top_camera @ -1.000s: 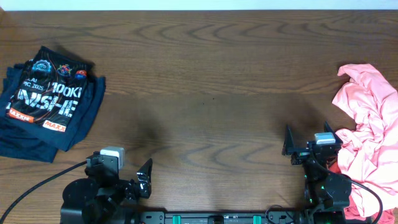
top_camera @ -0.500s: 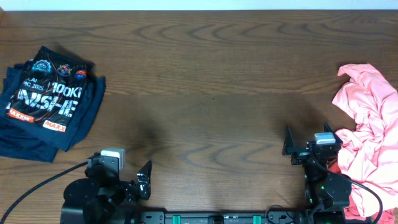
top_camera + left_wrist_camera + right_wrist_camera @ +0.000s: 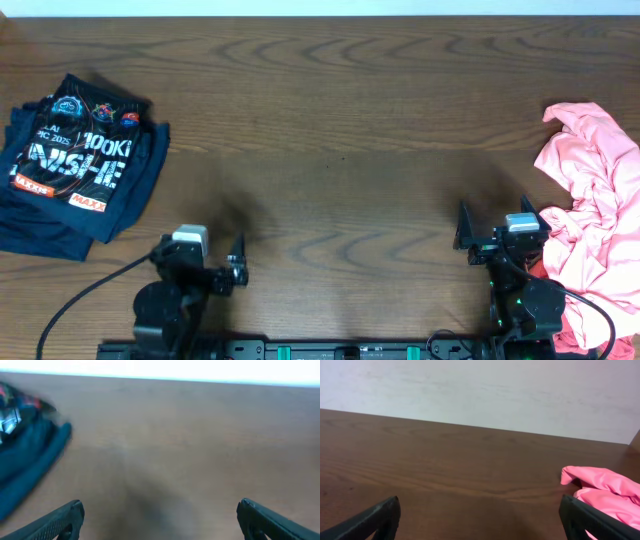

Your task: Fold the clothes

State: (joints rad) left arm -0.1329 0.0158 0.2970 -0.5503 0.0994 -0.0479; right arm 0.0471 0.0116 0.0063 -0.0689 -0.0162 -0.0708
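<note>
Change on the left: the left gripper (image 3: 160,506) has shifted since a second ago, its arm now sitting further right along the near edge and more upright, and its wrist view is smeared with motion
Change on the right: none that I can see, the right gripper (image 3: 480,501) sits where it was, near the right front corner
Clothes since then: nothing has moved, each piece lies as it did
Left gripper state: jaws spread wide, nothing between them, only bare wood ahead
Right gripper state: jaws spread just as wide, gripping nothing, well above the wood
Black jersey (image 3: 85,160): folded into a neat rectangle at the far left of the table, logos and white lettering facing up, well apart from both grippers
Navy-blue garment (image 3: 40,232): under the jersey, its edges poking out on the left and near sides; I cannot tell from here what kind of garment it is
Coral-pink garment (image 3: 595,200): crumpled in a loose heap at the right edge, just beside the right arm, its near folds lying against the arm's base
In the way: nothing lies between either gripper and the middle of the table
Cable (image 3: 70,300): a black lead curves from the left arm off the near left corner
Table (image 3: 330,120): dark brown wood with strong wavy grain
Wall (image 3: 480,390): plain and pale, rising just behind the far edge
</note>
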